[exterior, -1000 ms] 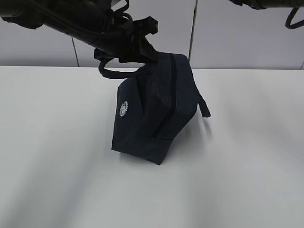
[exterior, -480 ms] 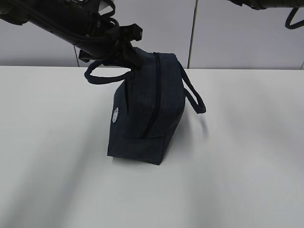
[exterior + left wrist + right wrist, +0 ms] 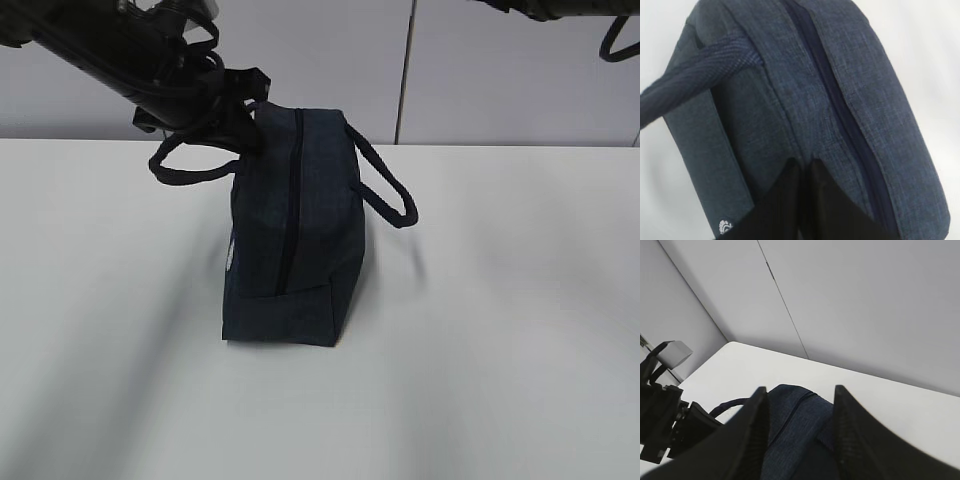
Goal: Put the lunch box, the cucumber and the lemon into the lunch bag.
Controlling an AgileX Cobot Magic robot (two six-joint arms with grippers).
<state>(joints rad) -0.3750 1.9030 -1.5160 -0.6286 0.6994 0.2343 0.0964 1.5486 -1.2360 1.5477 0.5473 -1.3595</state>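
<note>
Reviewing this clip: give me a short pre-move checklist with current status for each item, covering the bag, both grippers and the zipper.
1. left gripper pinching the top of the lunch bag: ok, shut on fabric.
2. Bag resting on the table: ok.
3. zipper closed: ok, appears shut along the visible length.
4. right gripper free of the bag: ok, open and raised above it.
5. Lunch box, cucumber and lemon inside: cannot tell, none visible.

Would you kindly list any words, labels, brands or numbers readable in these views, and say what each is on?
No readable text in any view.
Small white round emblem low on the side of the dark navy fabric lunch bag: a pattern only, with no letters that can be made out.
</note>
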